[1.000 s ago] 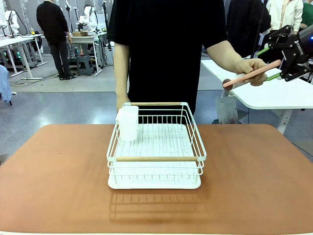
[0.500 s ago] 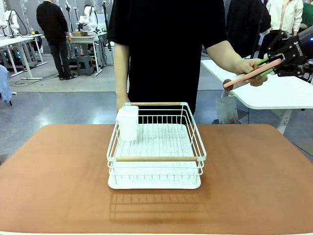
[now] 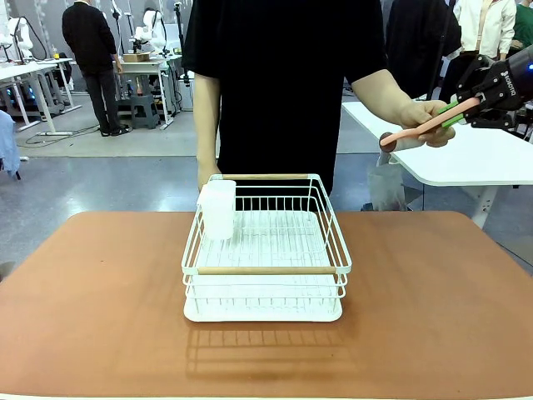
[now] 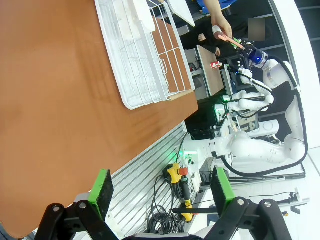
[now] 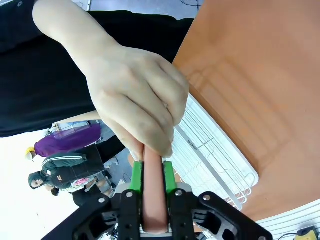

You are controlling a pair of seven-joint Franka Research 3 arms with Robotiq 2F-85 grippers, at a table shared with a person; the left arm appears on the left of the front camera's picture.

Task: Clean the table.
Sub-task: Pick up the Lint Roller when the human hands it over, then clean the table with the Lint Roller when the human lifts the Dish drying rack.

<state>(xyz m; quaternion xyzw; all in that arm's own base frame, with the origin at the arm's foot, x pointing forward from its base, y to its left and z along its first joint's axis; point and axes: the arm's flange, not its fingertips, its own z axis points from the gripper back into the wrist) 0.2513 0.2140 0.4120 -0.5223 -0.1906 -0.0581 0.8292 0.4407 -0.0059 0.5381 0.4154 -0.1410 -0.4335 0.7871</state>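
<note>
A workshop with white side tables lies behind the terracotta table (image 3: 100,283), which fills the lower part of the front view. A white wire rack (image 3: 265,250) with wooden handles stands at the table's middle, and a white cup (image 3: 218,208) sits at its far left corner. A person in a black shirt stands at the far side. Off the table's far right corner, the person's hand (image 3: 425,117) holds a pink-handled utensil (image 3: 412,132) in the air, and the right fingers (image 3: 456,111) are clamped on its other end. In the left wrist view, the left fingers (image 4: 102,187) stand wide apart with nothing between them, above the table (image 4: 50,100) edge, the rack (image 4: 145,55) farther off. In the right wrist view, the right fingers (image 5: 136,175) press their green pads on the pink-handled utensil (image 5: 153,205), and the person's hand (image 5: 135,105) grips the same handle just beyond them, with the table (image 5: 250,75) and rack (image 5: 210,155) below.
</note>
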